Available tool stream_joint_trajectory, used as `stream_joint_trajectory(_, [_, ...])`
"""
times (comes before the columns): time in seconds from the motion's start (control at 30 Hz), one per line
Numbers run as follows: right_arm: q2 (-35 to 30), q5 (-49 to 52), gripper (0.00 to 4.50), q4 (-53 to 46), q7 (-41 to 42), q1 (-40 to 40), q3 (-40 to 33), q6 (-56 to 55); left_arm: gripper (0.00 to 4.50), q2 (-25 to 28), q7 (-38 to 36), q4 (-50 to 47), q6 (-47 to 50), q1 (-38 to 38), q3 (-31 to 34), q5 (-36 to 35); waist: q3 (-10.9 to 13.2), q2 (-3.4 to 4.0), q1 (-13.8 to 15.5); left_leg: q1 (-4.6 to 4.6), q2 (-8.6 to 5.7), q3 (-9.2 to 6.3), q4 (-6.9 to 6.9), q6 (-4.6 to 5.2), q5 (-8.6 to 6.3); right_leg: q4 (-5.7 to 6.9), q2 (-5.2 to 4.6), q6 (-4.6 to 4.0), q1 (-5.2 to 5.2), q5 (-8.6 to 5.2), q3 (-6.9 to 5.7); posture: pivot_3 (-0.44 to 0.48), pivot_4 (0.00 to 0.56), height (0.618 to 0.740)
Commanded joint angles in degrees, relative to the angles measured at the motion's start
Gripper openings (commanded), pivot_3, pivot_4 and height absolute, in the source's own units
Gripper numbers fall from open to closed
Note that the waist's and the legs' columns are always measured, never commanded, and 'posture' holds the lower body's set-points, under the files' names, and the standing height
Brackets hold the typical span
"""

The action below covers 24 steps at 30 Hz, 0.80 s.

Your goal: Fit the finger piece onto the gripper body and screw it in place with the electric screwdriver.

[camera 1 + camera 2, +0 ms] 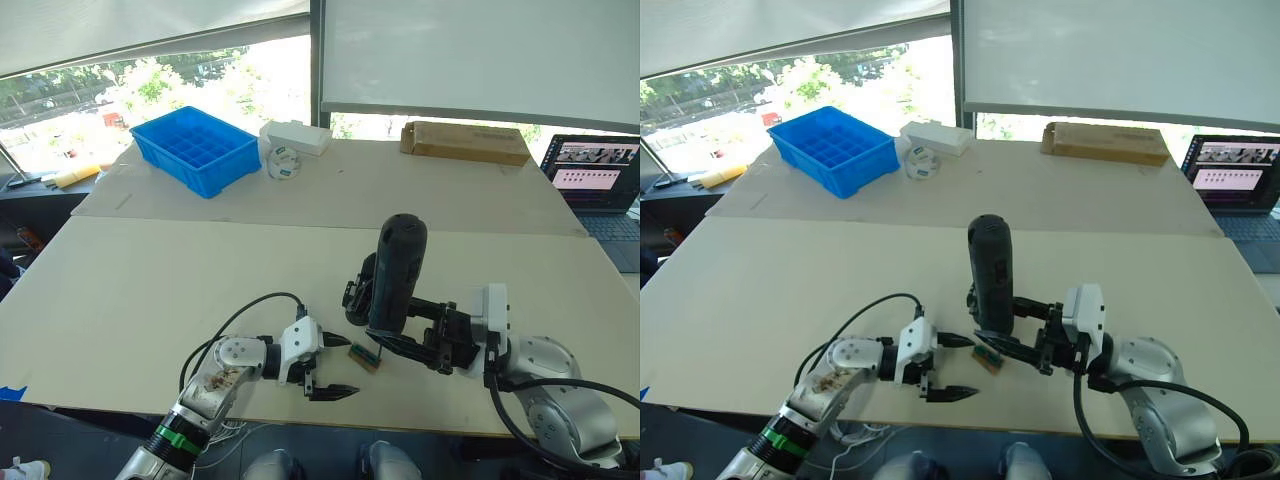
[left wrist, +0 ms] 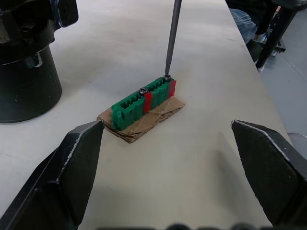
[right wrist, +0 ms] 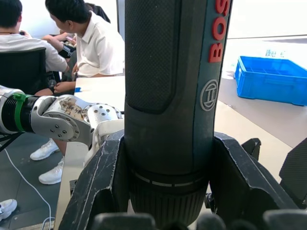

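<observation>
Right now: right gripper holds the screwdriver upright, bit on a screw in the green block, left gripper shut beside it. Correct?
Not quite. The left gripper is open, not shut: the left wrist view shows its fingers spread wide with the green block between and beyond them. The rest holds: the right gripper grips the electric screwdriver upright, its bit on a screw in the block.

One electric screwdriver (image 1: 398,272) near frame centre. One gripper body (image 1: 357,296) just behind it. One small green-and-brown block (image 1: 364,356) below. Two robot hands: left hand (image 1: 333,366), right hand (image 1: 395,338). One blue bin (image 1: 196,149) upper left. One white box (image 1: 297,137), one cardboard box (image 1: 465,142), one laptop (image 1: 598,176) far right.
</observation>
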Motion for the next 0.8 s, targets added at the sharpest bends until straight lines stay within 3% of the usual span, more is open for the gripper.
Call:
stream_joint_trajectory(0.03, [0.42, 0.57, 1.91, -1.40, 0.36, -0.51, -0.49, -2.36, 4.50, 0.44, -0.03, -2.43, 0.69, 0.48, -0.32, -0.50, 0.00, 0.00, -0.01, 0.00, 0.00, 0.00, 0.00, 0.00, 0.00, 0.00, 0.00, 0.00, 0.00, 0.00, 0.00, 0.000, 0.150, 0.740])
stream_joint_trajectory(0.8, [0.98, -0.52, 1.91, -0.57, 0.51, -1.37, 0.53, -2.84, 4.50, 0.15, -0.38, -0.11, -0.40, -0.25, -0.27, -0.16, 0.00, 0.00, -0.01, 0.01, 0.00, 0.00, 0.00, 0.00, 0.00, 0.00, 0.00, 0.00, 0.00, 0.00, 0.00, 0.000, 0.150, 0.740])
